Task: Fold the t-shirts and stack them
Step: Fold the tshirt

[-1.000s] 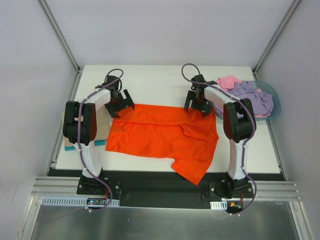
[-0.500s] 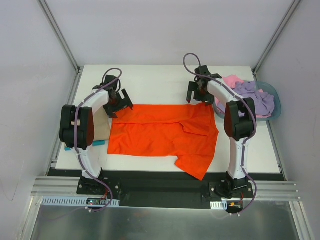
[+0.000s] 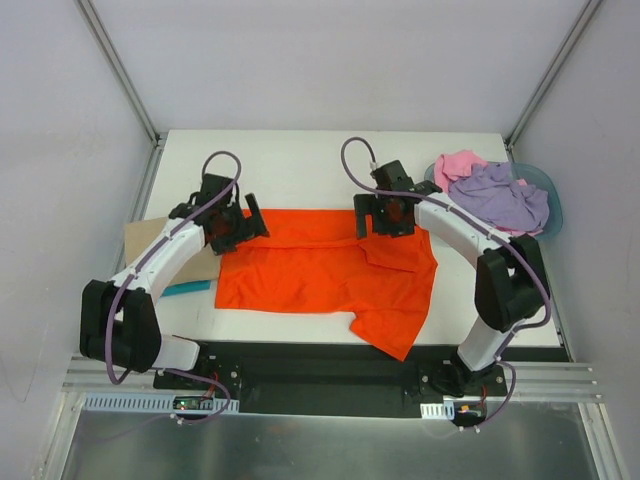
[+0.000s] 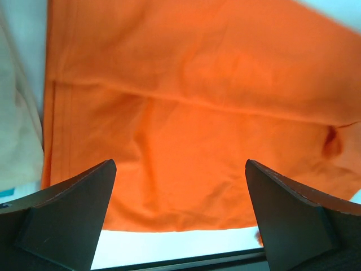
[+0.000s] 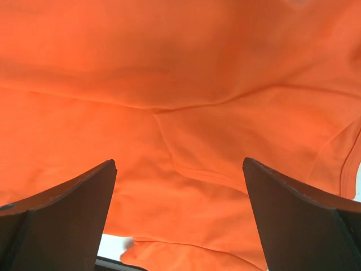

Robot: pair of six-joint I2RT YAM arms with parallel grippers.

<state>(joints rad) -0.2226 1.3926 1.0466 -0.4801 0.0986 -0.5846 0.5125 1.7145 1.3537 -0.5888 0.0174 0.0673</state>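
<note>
A large bright orange t-shirt (image 3: 320, 270) lies folded across the white table, one flap hanging toward the near edge. My left gripper (image 3: 238, 224) hovers open over its far left corner, and the cloth (image 4: 186, 113) fills that wrist view between empty fingers. My right gripper (image 3: 388, 214) hovers open over the shirt's far right part, where orange folds (image 5: 180, 113) show below its empty fingers. A lilac-purple t-shirt (image 3: 505, 198) and a pink t-shirt (image 3: 458, 164) lie crumpled in the basin at the right.
The blue-grey basin (image 3: 550, 205) stands at the table's right edge. A tan cardboard sheet (image 3: 150, 245) lies at the left edge with a teal strip (image 3: 188, 288) beside it. Metal frame posts rise at both far corners.
Both open grippers rose from the shirt's far corners. The shirt's far edge now lies flatter.
</note>
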